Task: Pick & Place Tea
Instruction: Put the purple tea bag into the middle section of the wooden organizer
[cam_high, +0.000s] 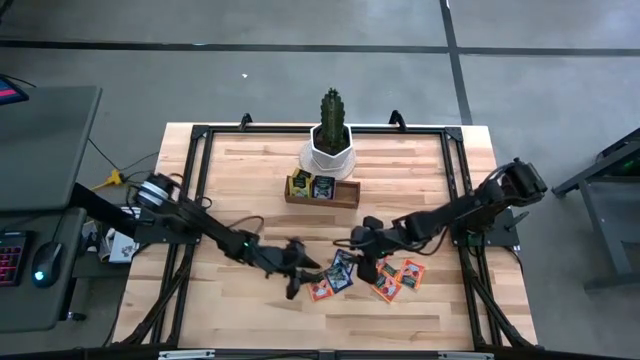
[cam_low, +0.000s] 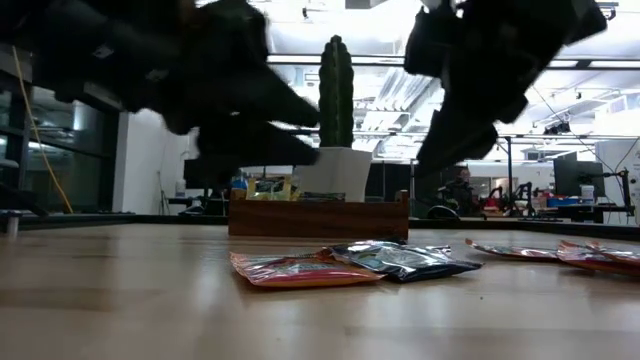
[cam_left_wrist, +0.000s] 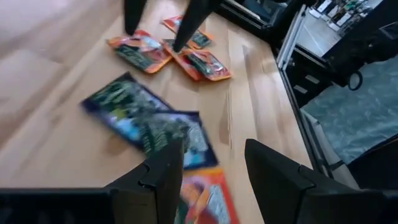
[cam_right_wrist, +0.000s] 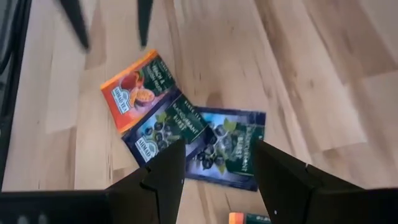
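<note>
Near the table's front edge — six loose tea sachets (cam_high: 343, 272): two dark blue, four orange-red; label print partly readable. Left gripper (cam_high: 293, 281) and right gripper (cam_high: 366, 262) hover over them — both spread, holding nothing.

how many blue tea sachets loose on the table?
2: dark blue sachets overlap mid-table, between the open left gripper and open right gripper. More may hide beneath.

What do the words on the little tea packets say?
Orange tea packet: a white brand label, AHMAD TEA, and the print PEACH & PASSION FRUIT.
Two dark blue tea packets: white lettering along the edges, reading BLACKCURRANT.
Packets in the wooden tray by the plant: too small to read.
</note>
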